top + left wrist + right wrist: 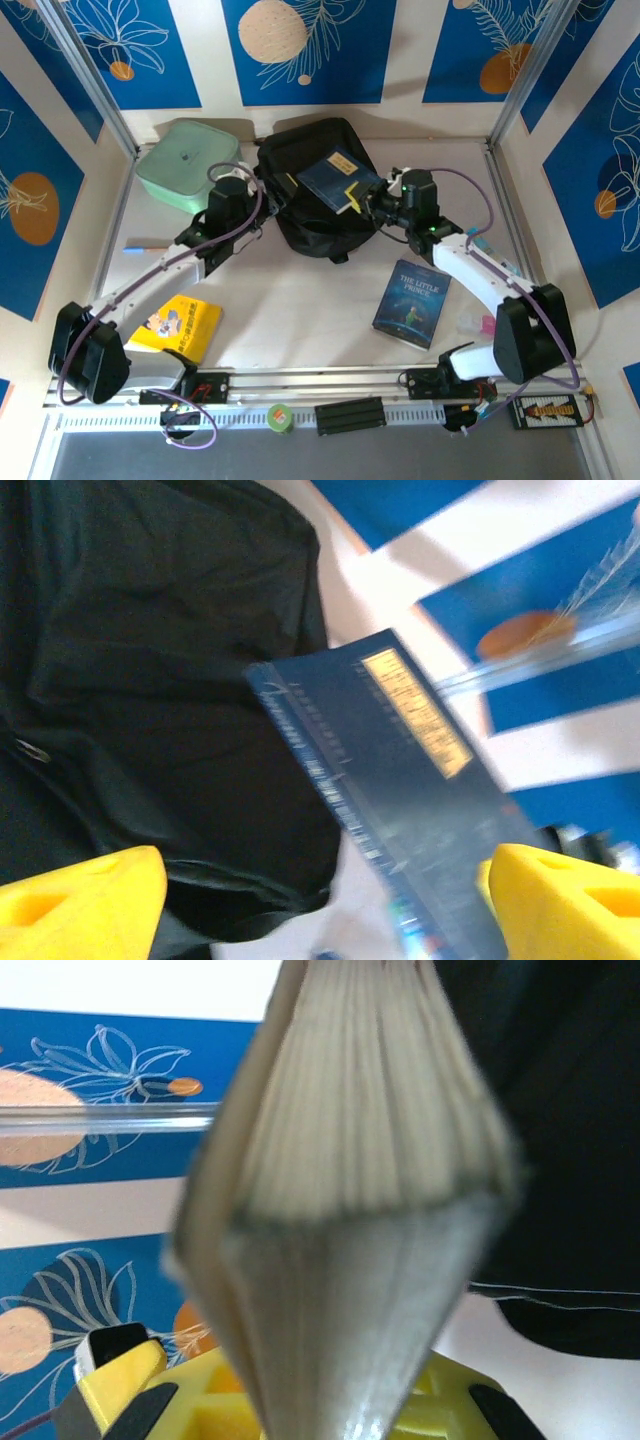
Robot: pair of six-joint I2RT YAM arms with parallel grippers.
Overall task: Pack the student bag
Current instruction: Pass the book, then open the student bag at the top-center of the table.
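Holding blue book (335,178) at backpack (312,222), right gripper (374,202) clamped | left gripper (320,885) spread open | backpack looks soft, floppy: best gripped at its rim

1. The bare table (300,300) is open in the middle, from the near edge up to the backpack (300,215), between the yellow book (178,328) and the blue storybook (412,303).
2. The backpack fills the middle of the far edge.
3. A dark book (338,180) lies tilted over the backpack's top, pinched in the right gripper (300,1390), blocking entry from the right.
4. The green box (190,163) takes the far left corner; the left gripper (320,905), fingers spread, crowds the gap between the box and the backpack.
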